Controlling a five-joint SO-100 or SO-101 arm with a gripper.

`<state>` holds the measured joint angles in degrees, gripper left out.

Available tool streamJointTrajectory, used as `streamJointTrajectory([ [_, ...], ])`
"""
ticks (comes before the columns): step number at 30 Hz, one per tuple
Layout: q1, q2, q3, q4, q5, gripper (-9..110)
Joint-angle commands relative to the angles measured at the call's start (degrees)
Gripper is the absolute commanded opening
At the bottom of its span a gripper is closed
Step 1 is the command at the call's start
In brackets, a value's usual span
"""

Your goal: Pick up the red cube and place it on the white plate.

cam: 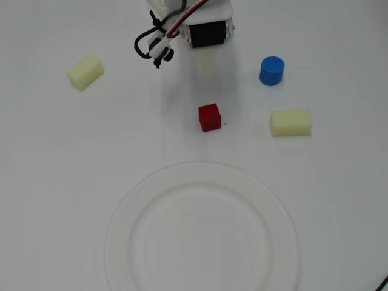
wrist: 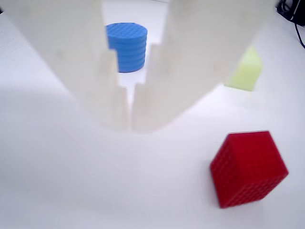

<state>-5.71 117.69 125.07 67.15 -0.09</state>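
The red cube sits on the white table, just beyond the far rim of the large white plate, apart from it. My gripper hangs above the table a little beyond the cube, its white fingers pointing down. In the wrist view the gripper is shut and empty, with the fingertips nearly touching. There the red cube lies to the lower right of the tips, clear of them.
A blue cylinder stands to the right of the gripper and shows behind the fingers in the wrist view. One pale yellow block lies right of the cube, another at far left.
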Motion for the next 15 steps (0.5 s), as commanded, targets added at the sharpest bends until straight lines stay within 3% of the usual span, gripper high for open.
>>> streamJointTrajectory([
  [1,0.88,2.02,-4.04,0.18,-0.35,23],
  [7,-0.18,-2.64,-8.53,0.53,-2.37,34],
  [15,-5.45,-11.95,-7.91,-2.72,0.18,35],
])
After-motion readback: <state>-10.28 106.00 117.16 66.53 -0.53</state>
